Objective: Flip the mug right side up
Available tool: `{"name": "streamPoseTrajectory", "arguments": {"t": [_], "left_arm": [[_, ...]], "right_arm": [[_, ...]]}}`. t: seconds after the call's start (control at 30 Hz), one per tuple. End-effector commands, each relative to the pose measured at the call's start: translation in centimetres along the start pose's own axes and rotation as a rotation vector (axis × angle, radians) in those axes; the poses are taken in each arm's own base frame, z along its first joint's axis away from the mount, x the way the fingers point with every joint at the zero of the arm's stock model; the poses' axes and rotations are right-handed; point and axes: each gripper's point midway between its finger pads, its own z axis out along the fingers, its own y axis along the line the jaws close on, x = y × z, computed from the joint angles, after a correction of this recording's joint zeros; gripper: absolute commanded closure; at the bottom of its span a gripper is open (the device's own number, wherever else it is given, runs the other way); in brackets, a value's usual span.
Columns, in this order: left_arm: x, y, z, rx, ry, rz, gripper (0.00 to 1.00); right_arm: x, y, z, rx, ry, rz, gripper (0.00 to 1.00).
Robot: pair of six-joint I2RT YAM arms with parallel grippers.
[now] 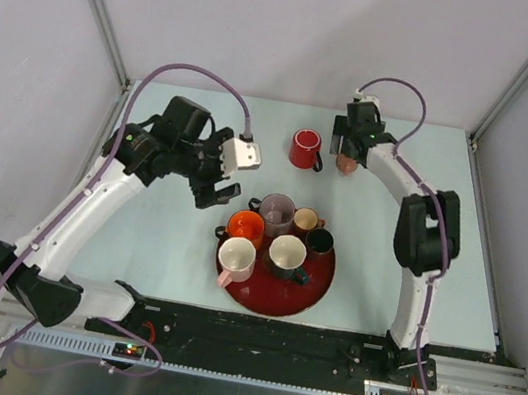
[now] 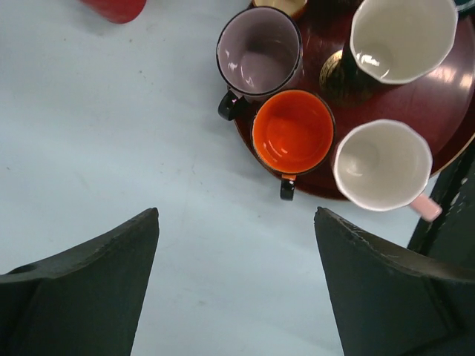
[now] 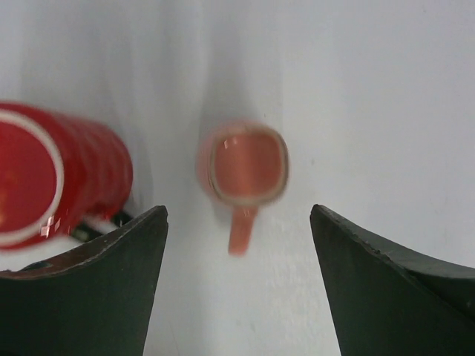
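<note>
Overhead, my right fingers (image 3: 82,289) stood wide above the small pink mug (image 3: 245,165), red mug (image 3: 59,178) beside it; left fingers (image 2: 74,289) wide over counter (image 2: 111,133) near the tray (image 2: 449,104).

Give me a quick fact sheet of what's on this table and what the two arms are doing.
Tray: dark red, round, carrying six mugs
Loose mugs: red mug and pink mug, on the table beyond the tray
Left gripper: open, empty, beside the tray
Right gripper: open, above the pink mug
</note>
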Motion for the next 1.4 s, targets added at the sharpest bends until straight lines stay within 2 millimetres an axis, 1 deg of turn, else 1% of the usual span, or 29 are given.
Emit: {"name": "streamPoseTrajectory", "arguments": {"t": [0.0, 0.03, 0.1, 0.2, 0.23, 0.3, 0.37, 0.4, 0.43, 0.5, 0.53, 0.57, 0.7, 0.73, 0.77, 0.83, 0.87, 0.9, 0.93, 0.97, 1.03, 1.13, 1.17, 1.23, 1.3, 1.37], "left_arm": [[-1.5, -0.2, -1.3, -0.029, -0.104, -0.186, 0.11], [-1.3, 0.0, -1.3, -0.035, -0.104, -0.192, 0.11], [-1.2, 0.3, -1.4, -0.042, -0.105, -0.199, 0.11], [-1.4, 0.8, -1.5, -0.047, -0.114, -0.201, 0.11], [-1.5, 1.0, -1.5, -0.048, -0.118, -0.199, 0.11], [-1.7, 1.3, -1.5, -0.049, -0.125, -0.197, 0.11], [-2.0, 1.7, -1.6, -0.052, -0.133, -0.191, 0.11], [-2.2, 2.0, -1.6, -0.054, -0.135, -0.19, 0.11], [-2.2, 2.1, -1.7, -0.057, -0.136, -0.188, 0.11], [-2.3, 2.5, -1.7, -0.06, -0.139, -0.186, 0.11], [-2.3, 2.7, -1.6, -0.058, -0.14, -0.186, 0.11], [-2.3, 2.8, -1.5, -0.056, -0.14, -0.187, 0.11], [-2.4, 3.1, -1.3, -0.048, -0.144, -0.181, 0.11], [-2.5, 3.2, -1.3, -0.047, -0.145, -0.18, 0.11], [-2.5, 3.2, -1.3, -0.047, -0.147, -0.178, 0.11], [-2.5, 3.3, -1.2, -0.045, -0.147, -0.175, 0.11], [-2.5, 3.3, -1.2, -0.044, -0.147, -0.172, 0.11], [-2.4, 3.3, -1.2, -0.044, -0.145, -0.164, 0.11], [-2.3, 3.2, -1.2, -0.044, -0.143, -0.156, 0.11], [-2.3, 3.2, -1.3, -0.048, -0.142, -0.137, 0.11], [-2.2, 3.3, -1.6, -0.054, -0.147, -0.081, 0.12], [-2.7, 3.4, -2.5, -0.069, -0.174, 0.05, 0.12], [-3.1, 3.6, -2.9, -0.077, -0.186, 0.119, 0.12], [-4.1, 4.2, -3.6, -0.105, -0.214, 0.26, 0.12], [-5.5, 5.4, -4.4, -0.168, -0.252, 0.384, 0.12], [-7.4, 6.8, -5.7, -0.264, -0.308, 0.496, 0.13]], "right_arm": [[-1.0, -0.6, 3.2, 0.093, -0.001, -0.01, 0.19], [-0.5, -0.7, 3.9, 0.106, 0.017, -0.01, 0.2], [0.0, -1.0, 4.8, 0.13, 0.048, 0.001, 0.24], [0.5, -1.7, 5.3, 0.148, 0.075, 0.031, 0.29], [0.6, -1.9, 5.3, 0.148, 0.079, 0.04, 0.32], [1.1, -2.1, 5.6, 0.138, 0.089, 0.057, 0.42], [1.5, -2.3, 5.9, 0.126, 0.108, 0.073, 0.55], [1.8, -2.3, 6.0, 0.119, 0.119, 0.08, 0.6], [2.1, -2.4, 6.1, 0.115, 0.128, 0.081, 0.61], [2.5, -2.5, 6.1, 0.11, 0.143, 0.077, 0.54], [2.6, -2.5, 6.0, 0.108, 0.149, 0.075, 0.52], [2.7, -2.5, 6.0, 0.103, 0.151, 0.075, 0.53], [1.9, -2.8, 5.6, 0.095, 0.122, 0.083, 0.8], [1.5, -2.9, 5.3, 0.095, 0.112, 0.083, 0.89], [1.1, -3.1, 5.2, 0.093, 0.103, 0.083, 0.95], [-0.1, -3.0, 4.3, 0.065, 0.076, 0.09, 0.99], [-0.9, -3.1, 3.7, 0.047, 0.061, 0.108, 0.99], [-1.5, -2.8, 3.1, 0.006, 0.051, 0.13, 1.0], [-2.8, -3.0, 2.1, -0.027, 0.027, 0.163, 1.0], [-3.4, -2.7, 1.2, -0.07, 0.016, 0.183, 1.0], [-5.7, -2.8, -1.6, -0.142, -0.036, 0.219, 1.0], [-7.8, -2.1, -5.7, -0.287, -0.08, 0.248, 1.0], [-8.7, -1.9, -7.3, -0.336, -0.096, 0.264, 1.0], [-10.0, -0.6, -10.8, -0.482, -0.111, 0.287, 1.0], [-11.4, 1.0, -15.1, -0.628, -0.136, 0.288, 1.0], [-12.6, 2.7, -19.8, -0.786, -0.165, 0.285, 1.0]]}}
